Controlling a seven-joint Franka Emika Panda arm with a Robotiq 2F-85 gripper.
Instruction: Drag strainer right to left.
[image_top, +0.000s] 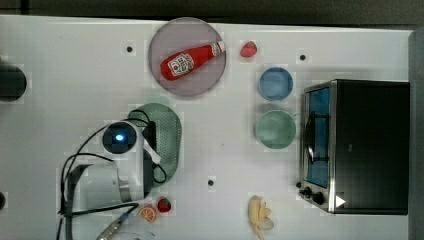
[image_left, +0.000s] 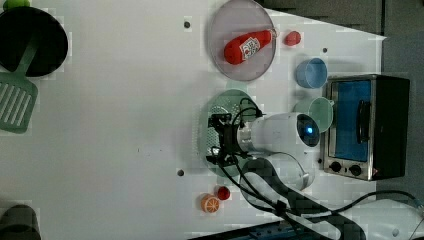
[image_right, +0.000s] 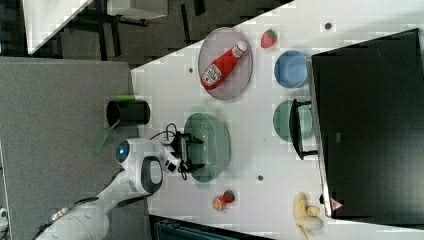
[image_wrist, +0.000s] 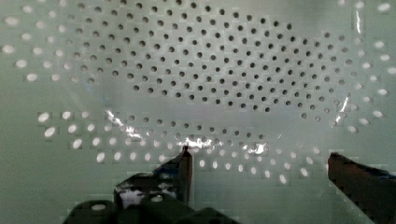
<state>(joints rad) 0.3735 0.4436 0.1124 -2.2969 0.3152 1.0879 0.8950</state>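
The tool has its two dark fingers spread wide apart, with nothing between them. In the wrist view we see both fingertips hovering just over the perforated inner wall of the strainer; whether they touch it we cannot tell.

In the right view the tool reaches over the strainer's rim from the right view's left. The white arm runs back from there toward the right view's lower left, a blue light glowing on its wrist.

The strainer is a pale green oval (dotted with small holes) lying on the white bench. In the top view it sits left of centre, partly hidden under the arm.

Above it in the top view, a grey round plate carries a red ketchup bottle lying on its side. A toy strawberry lies just right of the plate.

Below the strainer in the top view, an orange slice and a second strawberry sit side by side near the bench edge.

Well to the top view's right stand a blue bowl and, below it, a plain green bowl, both beside a toaster oven. A banana lies near the oven's lower corner.

In the left view, a black pan and a green spatula rest at the bench's far left.
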